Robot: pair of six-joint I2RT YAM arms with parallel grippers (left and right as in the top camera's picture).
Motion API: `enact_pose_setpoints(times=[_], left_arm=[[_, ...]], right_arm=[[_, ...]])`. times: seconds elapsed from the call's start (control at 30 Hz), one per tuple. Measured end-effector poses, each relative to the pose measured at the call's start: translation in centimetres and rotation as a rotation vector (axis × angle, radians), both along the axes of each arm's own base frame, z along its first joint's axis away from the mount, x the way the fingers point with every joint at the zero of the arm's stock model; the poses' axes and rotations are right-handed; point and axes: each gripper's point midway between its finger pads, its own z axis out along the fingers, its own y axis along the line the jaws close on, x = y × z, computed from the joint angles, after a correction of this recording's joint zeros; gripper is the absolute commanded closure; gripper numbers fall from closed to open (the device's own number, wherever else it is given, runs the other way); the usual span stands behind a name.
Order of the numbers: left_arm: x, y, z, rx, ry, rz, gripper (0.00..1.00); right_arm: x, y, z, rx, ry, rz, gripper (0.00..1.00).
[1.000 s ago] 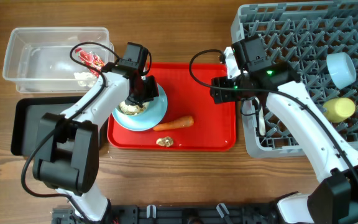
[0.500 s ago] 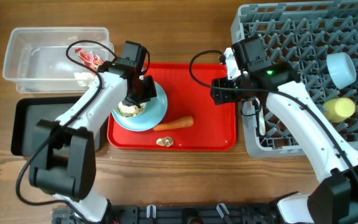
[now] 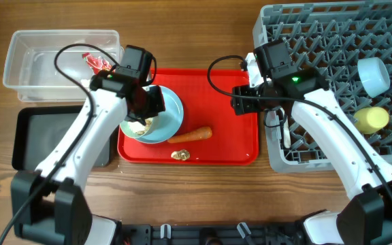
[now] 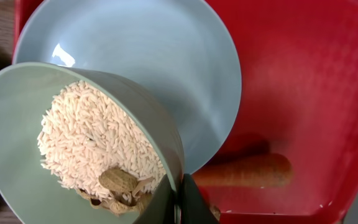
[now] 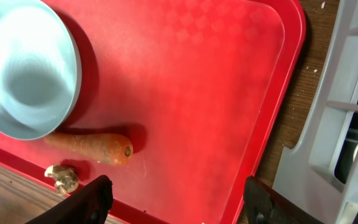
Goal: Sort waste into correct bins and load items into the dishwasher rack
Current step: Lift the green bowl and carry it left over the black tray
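**A:** Left gripper [image 4: 180,202], state?

**B:** Closed, pinching the rim of the rice bowl [image 4: 8,140]. The bowl is lifted and tipped over the light blue plate [image 4: 166,56], above the left end of the red tray [image 3: 230,136].

**A:** Why a rim pinch?

**B:** The thin wall is the only part the jaws can bite. It also leaves the mouth free for dumping. The rice [image 4: 98,140] and brown scraps [image 4: 120,183] are heaped in the bowl, and I see nothing spilled.

**A:** Headed where?

**B:** My guess is the black tray [image 3: 39,136], just left of the red tray. The clear tub [image 3: 26,47], far-left of the red tray, holds the red-and-white wrapper [image 3: 97,63]. So that looks like dry rubbish, and food probably goes in the other bin.

**A:** Right gripper [image 5: 176,198]?

**B:** Open and empty, hovering over the right end of the red tray. It's probably parked clear of the left arm, or waiting on the carrot.

**A:** What's left on the red tray?

**B:** The carrot [image 3: 190,135] is just on the near side of the plate. The golden-brown lump [image 3: 180,155] is at the near edge, close to the carrot but not touching.

**A:** Rack?

**B:** The dishwasher rack [image 3: 318,41] is just right of the red tray. It holds the second bowl [image 3: 373,75], the yellow cup [image 3: 371,119] and the white spoon [image 3: 286,133]. The plate and rice bowl aren't loaded yet.

**A:** Risk?

**B:** With that tilt, rice could slide out before the bowl is over a bin.
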Motion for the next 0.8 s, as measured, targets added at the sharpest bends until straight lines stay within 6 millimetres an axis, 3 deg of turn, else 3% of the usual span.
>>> enact_pose_setpoints(times=[0.1,0.27,0.5,0.8], left_arm=[[0.1,0.7,1.0,-0.007,-0.028,0.021,0.96],[0.4,4.9,3.6,-0.015,-0.089,0.141,0.96],[-0.1,9.9,3.9,-0.086,-0.052,0.304,0.96],[0.1,13.3,5.2,-0.281,-0.097,0.335,0.96]], right_arm=[[0.0,0.0,0.0,-0.001,0.001,0.000,0.30],[0.0,0.0,0.0,-0.001,0.002,0.000,0.30],[0.0,0.0,0.0,-0.001,0.002,0.000,0.30],[0.0,0.0,0.0,-0.001,0.002,0.000,0.30]])
